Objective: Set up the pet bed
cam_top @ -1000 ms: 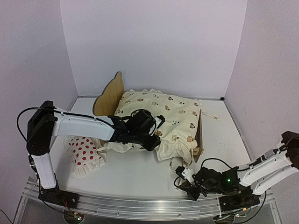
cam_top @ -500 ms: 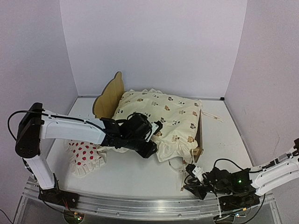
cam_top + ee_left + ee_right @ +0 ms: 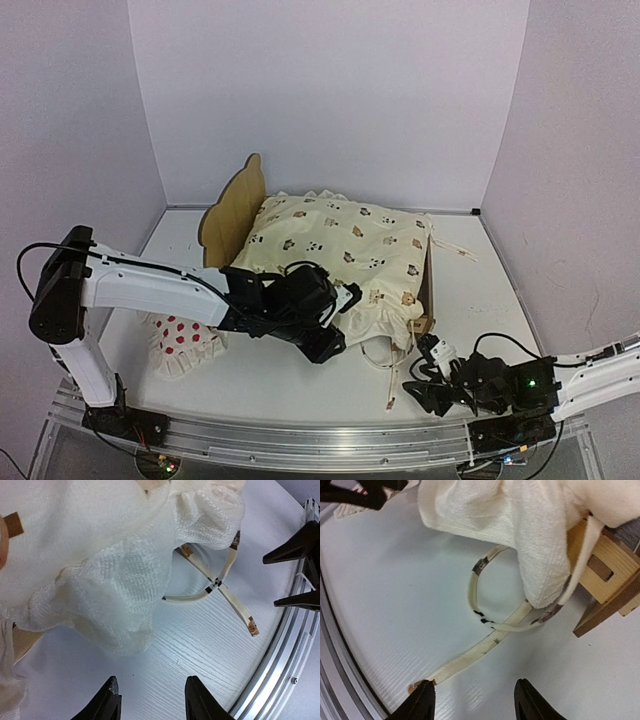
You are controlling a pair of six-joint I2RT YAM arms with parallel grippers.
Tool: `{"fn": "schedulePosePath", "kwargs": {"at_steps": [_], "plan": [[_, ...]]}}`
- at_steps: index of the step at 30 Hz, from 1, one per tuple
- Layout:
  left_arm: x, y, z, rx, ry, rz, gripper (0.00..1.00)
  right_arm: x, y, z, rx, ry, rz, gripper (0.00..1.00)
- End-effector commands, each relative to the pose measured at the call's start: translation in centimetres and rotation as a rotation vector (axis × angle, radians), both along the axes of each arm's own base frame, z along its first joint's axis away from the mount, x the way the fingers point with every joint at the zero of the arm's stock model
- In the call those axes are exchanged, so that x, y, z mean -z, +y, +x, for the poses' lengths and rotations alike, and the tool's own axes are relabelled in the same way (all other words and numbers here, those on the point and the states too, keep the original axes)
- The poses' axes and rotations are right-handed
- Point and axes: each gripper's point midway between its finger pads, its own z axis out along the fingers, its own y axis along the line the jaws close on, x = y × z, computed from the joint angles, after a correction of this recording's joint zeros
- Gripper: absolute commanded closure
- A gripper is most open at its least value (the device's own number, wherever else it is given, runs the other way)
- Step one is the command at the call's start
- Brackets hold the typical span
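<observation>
Mostly hidden under quilt (image 3: pixel 340 250), pet bed (image 3: pixel 232 205), pillow (image 3: pixel 182 338) partly occluded

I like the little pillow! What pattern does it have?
The pillow is white with red dots, clearest in the top view.

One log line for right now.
quilt: draped over pet bed | left fingers: open, empty, beside quilt | right fingers: open, empty, beside tie strap

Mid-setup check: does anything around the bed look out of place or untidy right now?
Yes. The quilt hangs over the near side of the pet bed, and its tie ribbon trails loose across the table. The red-dotted pillow lies on the table left of the bed, not on it.
</observation>
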Motion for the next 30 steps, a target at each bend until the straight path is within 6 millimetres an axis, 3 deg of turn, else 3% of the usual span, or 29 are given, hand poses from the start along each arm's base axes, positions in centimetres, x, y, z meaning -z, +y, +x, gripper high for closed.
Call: {"fn": "schedulePosePath", "kwargs": {"at_steps": [1, 8, 16, 20, 23, 27, 30], "plan": [[-0.1, -1.1, 0.2, -0.018, 0.010, -0.050, 0.57, -2.3, -0.3, 1.7, 0.135, -0.026, 0.022, 0.42], [0.5, -2.1, 0.2, -0.016, 0.026, -0.074, 0.58, -1.7, 0.6, 2.3, 0.190, 0.004, -0.031, 0.42], [1.3, -4.2, 0.2, -0.024, 0.059, -0.126, 0.58, -3.3, 0.1, 2.9, 0.263, -0.005, 0.035, 0.39], [1.9, -4.8, 0.7, -0.034, 0.048, -0.110, 0.59, -3.2, -0.3, 2.9, 0.328, 0.044, 0.049, 0.42], [1.9, -4.9, 0.9, -0.039, 0.043, -0.102, 0.60, -3.6, 1.0, 2.5, 0.355, 0.132, 0.103, 0.42], [1.8, -4.9, 0.9, -0.040, 0.041, -0.096, 0.60, -3.4, 0.2, 2.2, 0.454, 0.208, 0.015, 0.42], [2.1, -4.7, 0.9, -0.039, 0.041, -0.084, 0.60, -3.2, 0.8, 1.7, 0.465, 0.262, -0.006, 0.42]]}}
